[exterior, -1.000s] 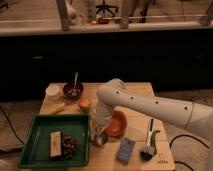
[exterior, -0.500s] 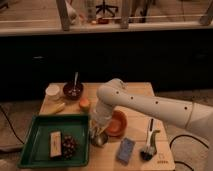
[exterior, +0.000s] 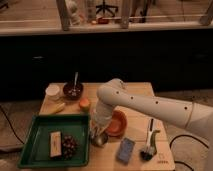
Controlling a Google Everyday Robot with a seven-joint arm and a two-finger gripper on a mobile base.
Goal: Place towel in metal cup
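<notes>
A: Camera view, front edge first: what crowds the target?

B: The green tray (exterior: 60,118) sits just left and the blue sponge (exterior: 125,149) is to the right. The metal cup (exterior: 101,140) stands between them, just beside the orange bowl (exterior: 119,125).

A: And the gripper?

B: The gripper (exterior: 98,131) hangs directly over the cup with a pale bundle, likely the towel (exterior: 98,122). Clamped or loose, I cannot tell. I'd lower straight down and release only once the cloth is inside the rim. The orange fruit (exterior: 84,104) behind is well apart.

Table (exterior: 136,95) bears green tray (exterior: 60,117), orange bowl (exterior: 120,125), metal cup (exterior: 101,140) under gripper (exterior: 97,131).
</notes>
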